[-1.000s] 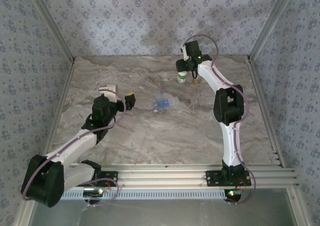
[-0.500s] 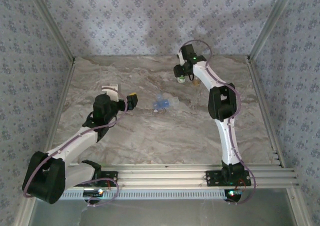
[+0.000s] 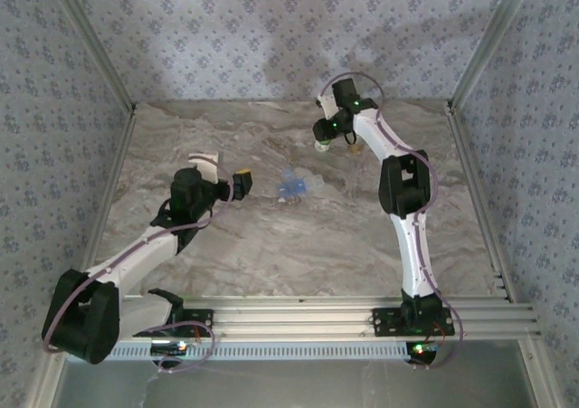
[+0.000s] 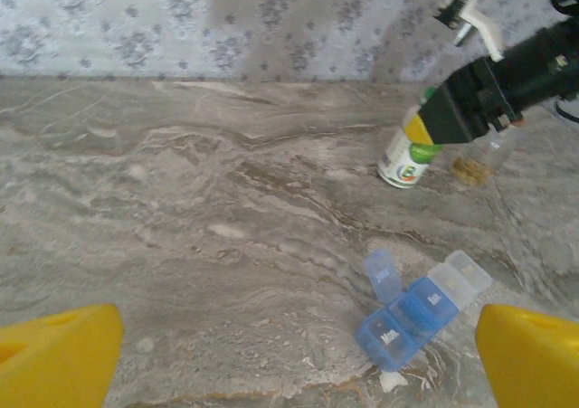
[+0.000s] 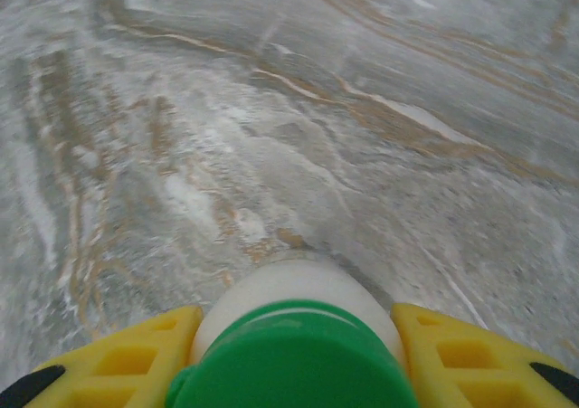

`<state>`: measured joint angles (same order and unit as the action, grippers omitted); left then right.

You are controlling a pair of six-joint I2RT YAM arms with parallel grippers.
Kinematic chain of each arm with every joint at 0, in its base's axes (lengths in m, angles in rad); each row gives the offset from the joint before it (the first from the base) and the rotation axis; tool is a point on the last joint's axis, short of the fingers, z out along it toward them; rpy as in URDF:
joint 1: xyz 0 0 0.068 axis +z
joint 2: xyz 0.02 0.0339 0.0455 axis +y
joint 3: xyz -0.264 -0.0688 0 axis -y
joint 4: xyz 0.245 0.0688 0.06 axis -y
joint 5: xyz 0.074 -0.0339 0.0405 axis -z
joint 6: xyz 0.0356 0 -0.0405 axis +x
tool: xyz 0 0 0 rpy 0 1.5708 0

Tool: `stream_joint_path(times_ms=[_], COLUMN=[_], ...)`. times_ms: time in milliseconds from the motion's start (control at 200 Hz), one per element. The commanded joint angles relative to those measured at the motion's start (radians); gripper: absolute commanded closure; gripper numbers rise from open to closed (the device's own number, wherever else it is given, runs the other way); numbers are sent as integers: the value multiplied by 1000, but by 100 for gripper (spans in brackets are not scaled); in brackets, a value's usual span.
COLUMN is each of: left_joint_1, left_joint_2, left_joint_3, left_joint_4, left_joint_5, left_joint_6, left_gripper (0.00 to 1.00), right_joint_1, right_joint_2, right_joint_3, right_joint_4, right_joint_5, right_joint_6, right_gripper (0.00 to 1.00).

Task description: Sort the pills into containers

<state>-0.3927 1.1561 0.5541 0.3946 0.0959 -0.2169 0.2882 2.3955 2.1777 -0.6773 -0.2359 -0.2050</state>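
Note:
The blue translucent pill box [image 4: 421,313] lies mid-table with one lid flap raised, also seen from above [image 3: 291,187]. A small white pill [image 4: 392,381] rests on the table at the box's near end. At the back, a white bottle with a green cap [image 5: 294,363] sits between the yellow fingers [image 5: 118,367] of my right gripper [image 3: 326,135], which press its sides. The bottle [image 4: 404,161] leans, its base on the table. My left gripper [image 4: 294,372] is open and hovers left of the pill box, holding nothing.
A small clear jar with yellowish contents [image 4: 475,162] stands just right of the bottle, near the back wall [image 3: 271,55]. Aluminium rails [image 3: 298,317] edge the marble table at the front and sides.
My right gripper's jaws have narrowed onto the green-capped bottle, which has shifted slightly left and tilted. The left gripper has crept a little right towards the pill box.

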Motion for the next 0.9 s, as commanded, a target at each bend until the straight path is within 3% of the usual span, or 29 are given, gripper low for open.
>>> stream_joint_path(times_ms=[0,150,245,305,420,715,895], left_joint_1=[-4,-2,-3,-5,-16,-90,-108], left_joint_2=[44,101,148,180,232,272,273], left_joint_3=[51,53,102,148,199,297,324], left_joint_4=[44,163,153,118,115,-109,-171], left_joint_5=[170,458,623,725,785,813,861], left_joint_6=[129,261,346,391,458,742,777], left_gripper=[1,1,3,7,9,10,12], right_joint_1=[16,25,21,29,41,121,185], right_joint_2=[-205,-480,-617,-686,-789,-943,-979], right_joint_3=[-135,-424,-529,-580,-653,-747,-769], right_joint_4=[14,117,10,0,-88,-155,-196], right_joint_5=[-220,-411,-578,-610,-660,-675,-656], right_joint_6=[-325,-699,-1025,-1110,-1361,-1478,-1491], right_gripper=[71,73,71,71,70,69,70])
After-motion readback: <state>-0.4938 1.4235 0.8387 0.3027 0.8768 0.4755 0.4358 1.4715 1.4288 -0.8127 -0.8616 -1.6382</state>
